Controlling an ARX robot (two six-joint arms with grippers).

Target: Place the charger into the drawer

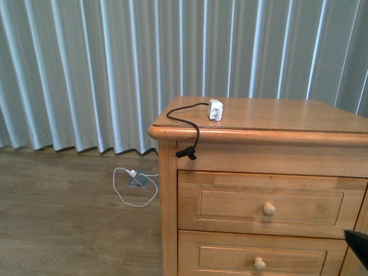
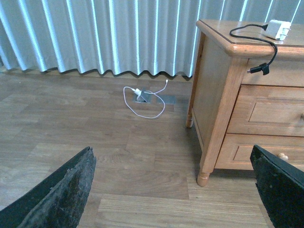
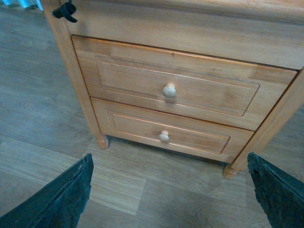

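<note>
The charger [image 1: 215, 110], a small white block, lies on top of the wooden nightstand [image 1: 276, 115] near its left side. Its black cable loops over the front edge and the black plug [image 1: 186, 153] hangs below the top. The charger also shows in the left wrist view [image 2: 277, 29]. The top drawer [image 1: 270, 204] is shut, with a round pale knob [image 3: 169, 90]; a second shut drawer [image 3: 166, 133] sits below. My left gripper [image 2: 173, 190] is open over the floor, left of the nightstand. My right gripper [image 3: 168, 190] is open, low in front of the drawers.
A thin white looped cable [image 1: 135, 190] with a small grey box [image 1: 137, 180] lies on the wood floor by the pale curtains [image 1: 115, 69]. The nightstand's left front leg [image 2: 203, 178] stands between my left gripper and the drawers.
</note>
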